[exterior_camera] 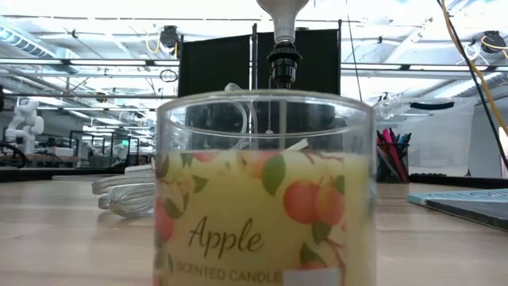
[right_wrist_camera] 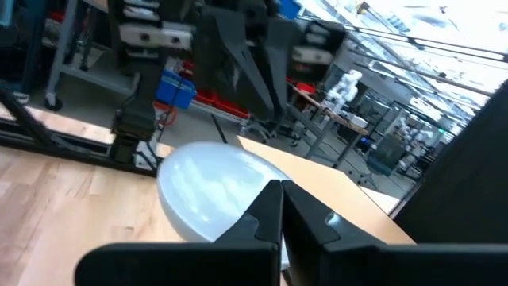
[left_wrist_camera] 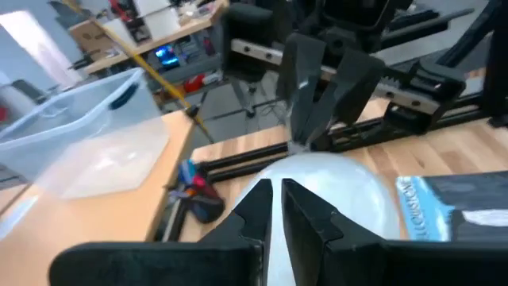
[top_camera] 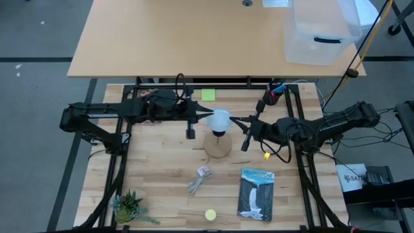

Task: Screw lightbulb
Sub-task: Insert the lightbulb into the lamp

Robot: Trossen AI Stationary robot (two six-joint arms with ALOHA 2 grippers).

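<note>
The lightbulb (top_camera: 221, 118) stands upright over the round wooden base (top_camera: 218, 146) at mid-table. The low view shows its grey neck (exterior_camera: 283, 14) going down into the black socket (exterior_camera: 282, 59). My left gripper (top_camera: 208, 116) is shut at the left side of the white dome (left_wrist_camera: 333, 183). My right gripper (top_camera: 235, 120) is shut at the dome's right side (right_wrist_camera: 210, 187). The two grippers face each other across the bulb. My left gripper has its shut fingertips (left_wrist_camera: 266, 195) against the left side of the white dome (left_wrist_camera: 305, 171). It comes in level from the table's left. The bulb stands upright, neck down in the socket. My right gripper has its shut fingertips (right_wrist_camera: 274, 199) against the right side of the dome (right_wrist_camera: 238, 195). It comes in level from the table's right.
An apple candle jar (exterior_camera: 266, 191) stands at the near edge (top_camera: 210, 214), filling the low view. A coiled cable (top_camera: 200, 180), a book (top_camera: 256, 193), a small plant (top_camera: 127, 207), a green note (top_camera: 207, 94) and a pen cup (top_camera: 275, 96) lie around the base.
</note>
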